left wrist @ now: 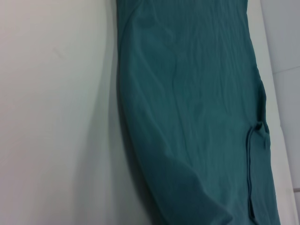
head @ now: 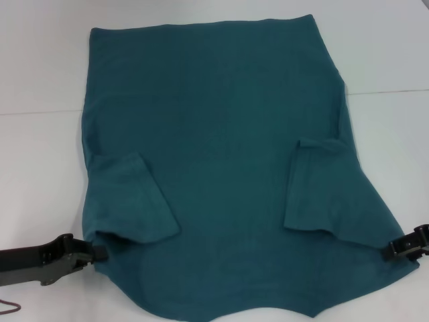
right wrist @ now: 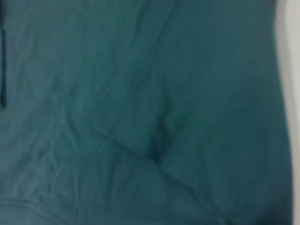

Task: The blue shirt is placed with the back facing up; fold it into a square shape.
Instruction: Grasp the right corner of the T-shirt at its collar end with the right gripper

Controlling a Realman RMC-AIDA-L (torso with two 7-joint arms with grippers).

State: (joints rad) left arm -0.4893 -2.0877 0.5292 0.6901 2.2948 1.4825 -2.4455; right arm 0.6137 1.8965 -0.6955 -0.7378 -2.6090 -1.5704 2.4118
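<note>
White tabletop [head: 40,67] is covered by the blue shirt [head: 221,114], 2 sleeves folded inward. Its near corners appear pinched by left gripper [head: 94,251] and right gripper [head: 392,249] (jaws seemingly closed); folding toward its far edge is judged next.

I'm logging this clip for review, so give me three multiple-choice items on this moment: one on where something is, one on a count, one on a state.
1. Where are the two grippers?
A. At the shirt's near corners, one each side
B. Both over its middle
C. Both at its far edge

2. How many sleeves lie folded in onto the shirt body?
A. None
B. One
C. Two

3. How does the shirt lie?
A. Rolled into a tube
B. Spread flat, plain side up
C. Bunched in a heap

Answers: 1 A, the left gripper and right gripper meet the blue shirt at its near corners. 2 C, a sleeve flap shows on each side. 3 B, it spreads over the white table, no print showing.
</note>
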